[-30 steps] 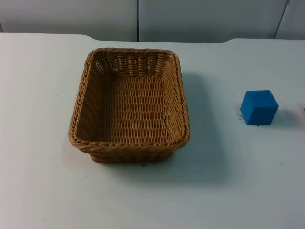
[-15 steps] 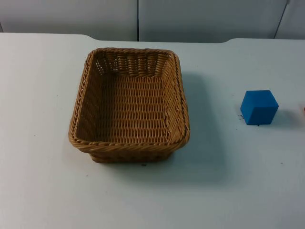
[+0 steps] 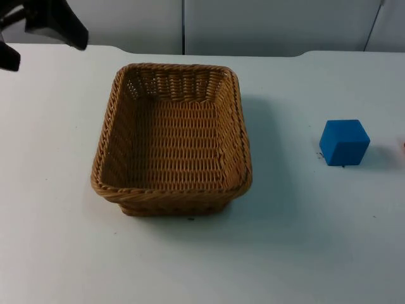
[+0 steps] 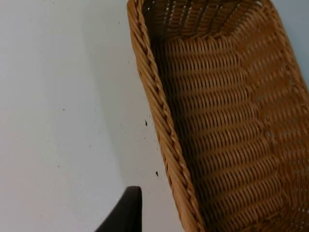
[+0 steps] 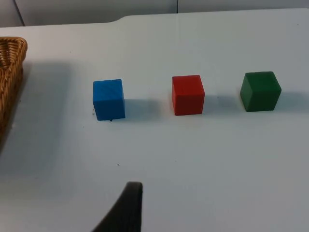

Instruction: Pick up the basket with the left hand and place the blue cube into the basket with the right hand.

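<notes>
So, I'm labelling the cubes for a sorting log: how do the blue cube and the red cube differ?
The blue cube is blue, the red cube red. The blue cube stands nearest the basket; the red cube stands further off, between the blue cube and the green cube. Both rest flat on the white table, apart, in one row, looking alike in size and shape.

White table top (image 3: 57, 253) ends at grey partition wall (image 3: 266, 25); vertical panel seams visible.
</notes>
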`<action>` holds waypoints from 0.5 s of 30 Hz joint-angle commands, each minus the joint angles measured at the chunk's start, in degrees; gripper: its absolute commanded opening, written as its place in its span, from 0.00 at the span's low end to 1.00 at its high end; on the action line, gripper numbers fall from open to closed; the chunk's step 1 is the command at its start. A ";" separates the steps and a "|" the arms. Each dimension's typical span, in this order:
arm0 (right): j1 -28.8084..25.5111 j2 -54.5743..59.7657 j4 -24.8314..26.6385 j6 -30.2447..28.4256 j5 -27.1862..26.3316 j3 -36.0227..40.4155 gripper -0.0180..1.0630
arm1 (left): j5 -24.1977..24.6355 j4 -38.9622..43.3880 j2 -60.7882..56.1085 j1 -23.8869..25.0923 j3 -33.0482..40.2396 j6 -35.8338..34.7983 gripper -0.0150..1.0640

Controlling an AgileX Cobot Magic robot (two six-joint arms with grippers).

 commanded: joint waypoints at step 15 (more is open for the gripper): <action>-0.47 -0.26 0.00 0.03 -0.31 0.49 0.99 | -0.66 -0.59 20.99 -7.44 -12.73 -0.06 0.96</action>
